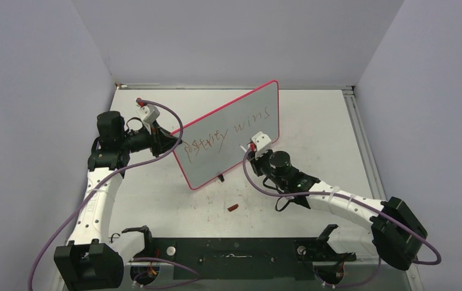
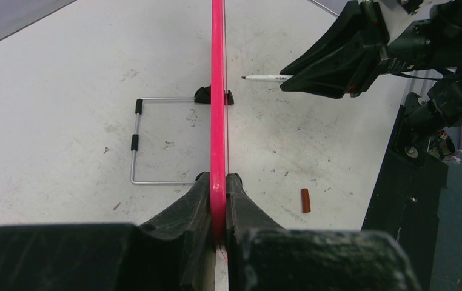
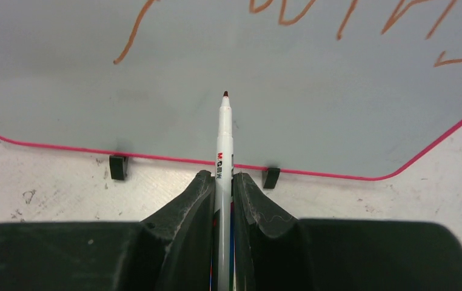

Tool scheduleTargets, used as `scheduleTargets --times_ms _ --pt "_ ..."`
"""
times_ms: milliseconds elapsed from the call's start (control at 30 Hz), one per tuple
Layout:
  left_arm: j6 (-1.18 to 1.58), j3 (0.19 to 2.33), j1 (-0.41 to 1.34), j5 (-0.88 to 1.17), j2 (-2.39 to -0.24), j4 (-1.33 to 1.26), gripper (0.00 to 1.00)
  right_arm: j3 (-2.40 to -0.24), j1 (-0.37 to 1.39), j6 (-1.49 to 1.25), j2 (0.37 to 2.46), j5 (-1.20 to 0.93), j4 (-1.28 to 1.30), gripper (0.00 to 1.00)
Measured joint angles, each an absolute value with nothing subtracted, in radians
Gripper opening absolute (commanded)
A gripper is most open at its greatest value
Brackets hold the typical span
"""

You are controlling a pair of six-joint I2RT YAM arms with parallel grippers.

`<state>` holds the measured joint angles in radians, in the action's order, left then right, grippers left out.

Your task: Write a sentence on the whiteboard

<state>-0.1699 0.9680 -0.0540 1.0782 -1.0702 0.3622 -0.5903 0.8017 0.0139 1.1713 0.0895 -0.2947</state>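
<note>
The whiteboard (image 1: 228, 136) stands upright on small black feet in the middle of the table, pale grey with a pink-red rim. The sentence (image 1: 228, 134) on it reads roughly "posterity wins" in one dark-red line. My left gripper (image 1: 169, 143) is shut on the board's left rim (image 2: 217, 121), seen edge-on in the left wrist view. My right gripper (image 3: 222, 177) is shut on a white marker (image 3: 224, 136) whose dark-red tip sits just off the board's lower face (image 3: 313, 109), below the writing. From the left wrist the marker (image 2: 268, 77) points at the board from the right.
A small red marker cap (image 1: 233, 208) lies on the table in front of the board, and shows again as the cap (image 2: 305, 200) in the left wrist view. A wire stand (image 2: 140, 142) lies behind the board. The black base rail (image 1: 234, 248) runs along the near edge.
</note>
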Motion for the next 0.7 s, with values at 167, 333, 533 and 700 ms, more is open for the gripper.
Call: scheduleTargets --times_ms 167,333,533,700 --pt "-0.17 0.968 -0.054 1.078 -1.069 0.363 0.0 -0.596 0.814 0.016 1.254 0.056 -0.294 0.05" --pt "-0.17 0.968 -0.054 1.078 -1.069 0.363 0.0 -0.606 0.833 0.018 1.281 0.046 -0.301 0.05" --pt "-0.17 0.968 -0.054 1.078 -1.069 0.363 0.0 -0.625 0.835 0.022 1.312 0.048 -0.32 0.05" --pt "-0.17 0.968 -0.054 1.078 -1.069 0.363 0.0 -0.64 0.839 0.03 1.331 0.052 -0.334 0.05"
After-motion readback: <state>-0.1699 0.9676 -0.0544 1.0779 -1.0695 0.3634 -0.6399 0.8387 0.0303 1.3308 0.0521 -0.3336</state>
